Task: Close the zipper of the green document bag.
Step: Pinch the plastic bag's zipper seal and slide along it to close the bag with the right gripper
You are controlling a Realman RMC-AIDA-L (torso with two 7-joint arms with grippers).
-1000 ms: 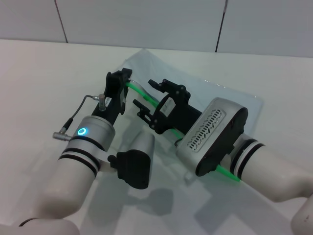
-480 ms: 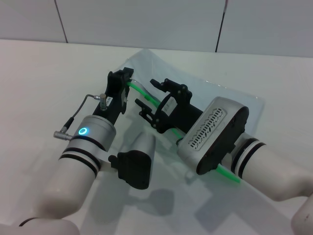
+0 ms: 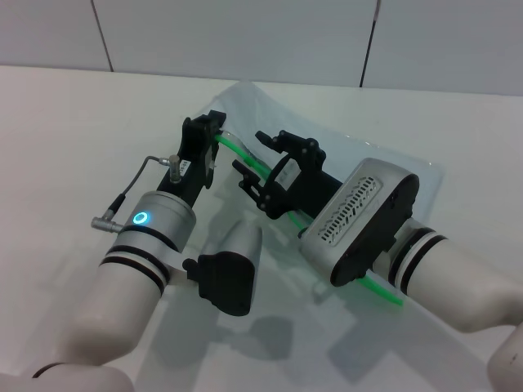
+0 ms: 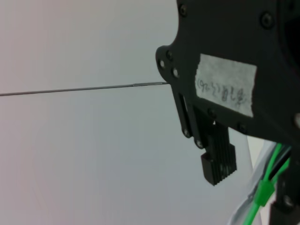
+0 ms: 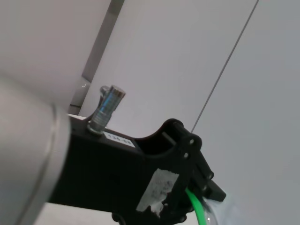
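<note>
The green document bag (image 3: pixel 368 151) is held up by one corner over the white table, translucent and pale. Its zipper (image 3: pixel 237 149) is a bright green strip running from the bag's far left corner toward my right forearm. My left gripper (image 3: pixel 214 131) is shut on that corner of the bag, at the end of the strip. In the right wrist view the zipper (image 5: pixel 194 206) comes out from between the left gripper's fingers (image 5: pixel 206 180). My right gripper (image 3: pixel 249 153) stands open just beside the left one, its fingers on either side of the strip. I cannot make out the slider.
The white table (image 3: pixel 65 122) stretches wide to the left and front. A tiled wall (image 3: pixel 245 33) closes the back. A grey cable (image 3: pixel 135 184) loops out from my left wrist. My two arms crowd the middle, almost touching.
Both grippers have barely moved. The left gripper's hold on the bag corner is unchanged.
</note>
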